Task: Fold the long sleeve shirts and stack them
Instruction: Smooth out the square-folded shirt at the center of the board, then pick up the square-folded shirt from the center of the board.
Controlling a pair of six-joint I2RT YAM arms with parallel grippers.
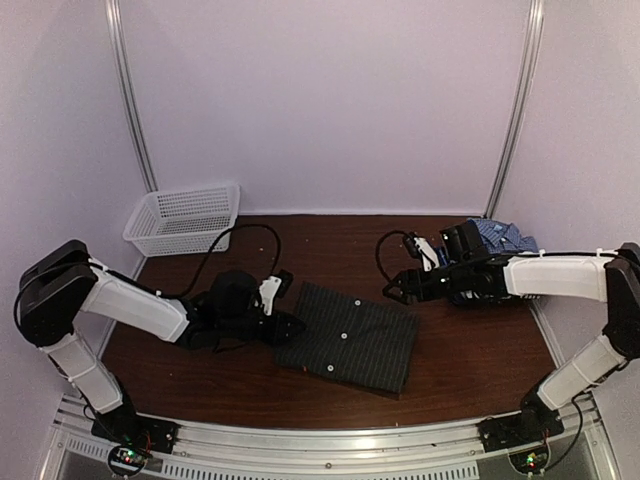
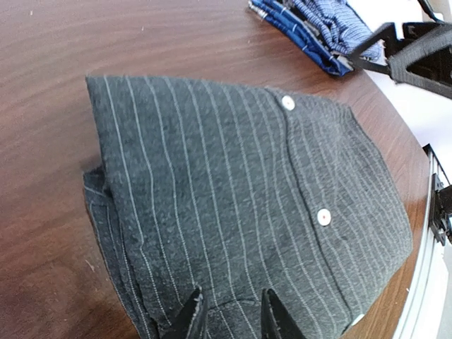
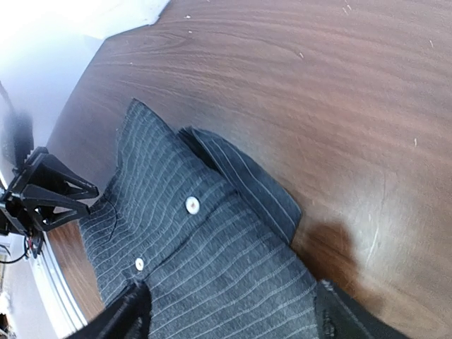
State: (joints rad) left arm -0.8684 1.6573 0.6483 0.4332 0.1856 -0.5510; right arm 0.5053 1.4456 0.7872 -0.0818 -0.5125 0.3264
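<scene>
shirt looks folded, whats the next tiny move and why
Probably lift the right claw straight up and clear: it stands open over the far edge of the folded black pinstriped shirt, while the left claw seems to pinch the opposite edge.

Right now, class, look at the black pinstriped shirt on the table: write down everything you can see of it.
The black shirt looks like soft woven cloth with fine light pinstripes and pale buttons down its front. It lies folded into a flat, roughly rectangular packet, set at a slant on the brown table, with its layers showing at one edge. The left gripper is at its left edge, and whether it pinches the cloth is unclear. The right gripper is open over the opposite edge.
</scene>
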